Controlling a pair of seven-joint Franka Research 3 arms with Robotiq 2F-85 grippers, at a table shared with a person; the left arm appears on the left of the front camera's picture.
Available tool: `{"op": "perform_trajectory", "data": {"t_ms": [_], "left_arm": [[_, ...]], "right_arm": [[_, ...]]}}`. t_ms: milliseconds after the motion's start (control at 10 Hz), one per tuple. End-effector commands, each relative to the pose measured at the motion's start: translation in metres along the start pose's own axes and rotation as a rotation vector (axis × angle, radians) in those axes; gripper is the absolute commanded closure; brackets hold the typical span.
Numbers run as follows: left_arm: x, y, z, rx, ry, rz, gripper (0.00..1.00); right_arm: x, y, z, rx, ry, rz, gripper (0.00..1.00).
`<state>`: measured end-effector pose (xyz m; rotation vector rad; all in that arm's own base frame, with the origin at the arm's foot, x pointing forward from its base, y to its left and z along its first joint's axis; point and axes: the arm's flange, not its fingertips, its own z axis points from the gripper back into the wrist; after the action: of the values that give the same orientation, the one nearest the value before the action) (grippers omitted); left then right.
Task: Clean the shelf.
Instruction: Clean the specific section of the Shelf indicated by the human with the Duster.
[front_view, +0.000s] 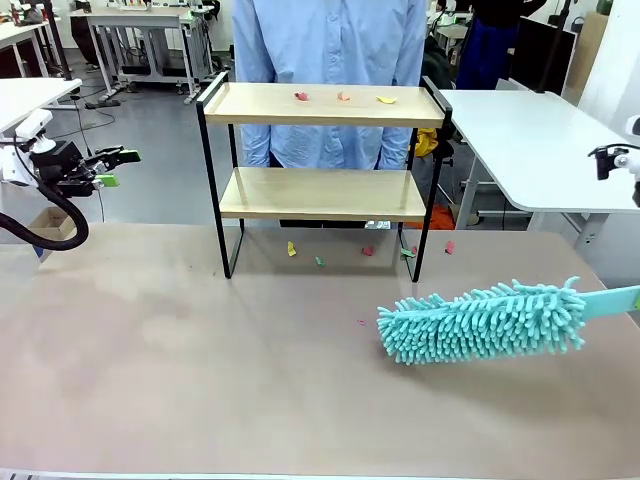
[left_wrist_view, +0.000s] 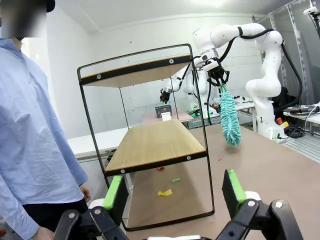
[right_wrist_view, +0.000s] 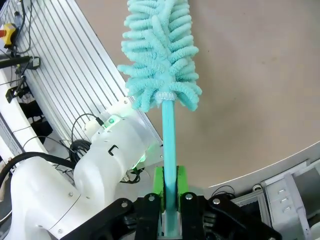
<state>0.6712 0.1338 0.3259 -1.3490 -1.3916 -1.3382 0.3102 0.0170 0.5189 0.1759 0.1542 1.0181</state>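
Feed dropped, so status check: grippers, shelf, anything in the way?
Left gripper open, left of shelf. Right gripper shut on teal duster. Three scraps on top board, more on table beneath. Person close behind shelf.

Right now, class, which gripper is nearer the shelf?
Left. The left gripper hangs open off the left end of the shelf; the right gripper, shut on the duster, is farther, beyond the other end.

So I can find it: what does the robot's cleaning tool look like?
Find the shelf on the brown table. Nearer the robot, to its right, the right end effector holds a duster. It is fluffy and turquoise, far bigger than the scraps nearby.
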Motion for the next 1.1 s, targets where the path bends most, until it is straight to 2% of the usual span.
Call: {"op": "perform_trajectory", "data": {"t_ms": [0,1000], "left_arm": [[0.0021,-0.0008,-0.0001,-0.008,0.01,-0.015,0.0],[0.0021,-0.0008,-0.0001,-0.008,0.01,-0.015,0.0]], "right_arm": [[-0.0009,-0.0002,0.0034,-0.001,-0.022,-0.01,0.87],[-0.0009,-0.0002,0.0034,-0.001,-0.022,-0.01,0.87]]}}
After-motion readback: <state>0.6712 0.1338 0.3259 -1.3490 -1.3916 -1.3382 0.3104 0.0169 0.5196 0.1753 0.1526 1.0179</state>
